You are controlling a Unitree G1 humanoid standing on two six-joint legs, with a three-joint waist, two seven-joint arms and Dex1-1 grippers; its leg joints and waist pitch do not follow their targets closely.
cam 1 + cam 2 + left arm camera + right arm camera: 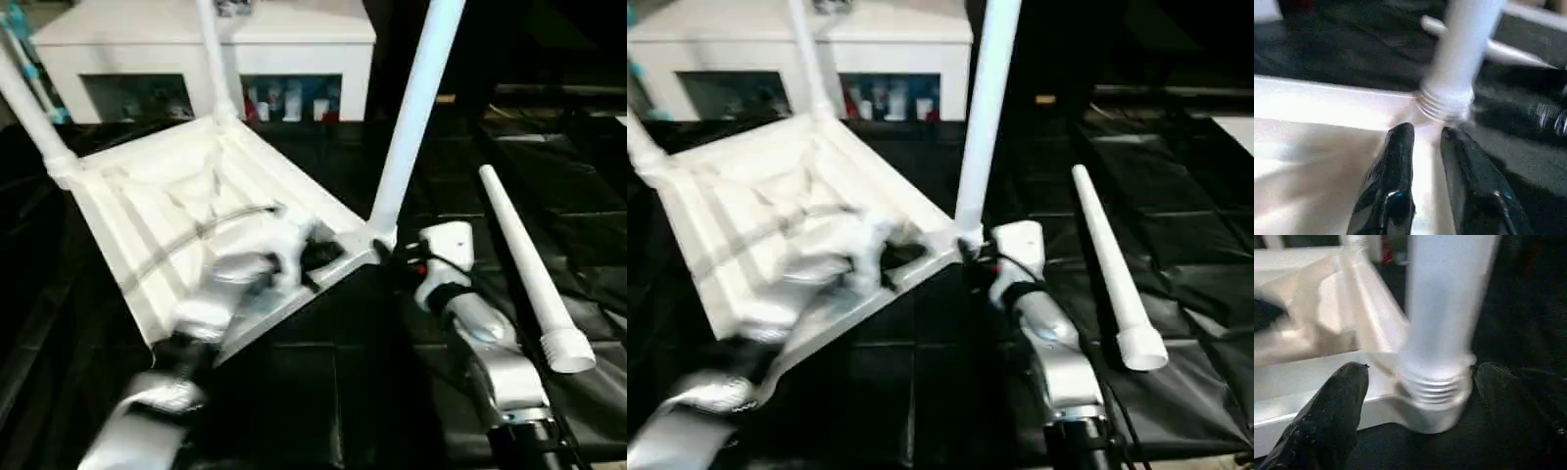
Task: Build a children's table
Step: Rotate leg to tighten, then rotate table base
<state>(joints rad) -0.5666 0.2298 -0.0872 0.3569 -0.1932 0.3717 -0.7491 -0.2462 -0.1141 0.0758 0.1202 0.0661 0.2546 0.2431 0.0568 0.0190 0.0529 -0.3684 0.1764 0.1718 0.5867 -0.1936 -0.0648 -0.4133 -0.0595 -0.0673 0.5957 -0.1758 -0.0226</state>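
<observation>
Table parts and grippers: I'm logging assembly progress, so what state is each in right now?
Tabletop: upside down, ribbed underside up.
Near-right leg: upright in its corner socket, threads showing.
Two far legs: upright in their sockets.
Loose leg: lying on the black floor, unattached.
Right gripper: open, fingers either side of the leg's base.
Left gripper: slightly open, holding nothing, over the tabletop.

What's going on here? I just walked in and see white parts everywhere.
A robot is building a children's table. The tabletop lies upside down on black sheeting with three legs standing in corner sockets. The right gripper sits open around the base of the nearest leg; the left gripper hovers over the top beside it. A fourth leg lies loose.
</observation>
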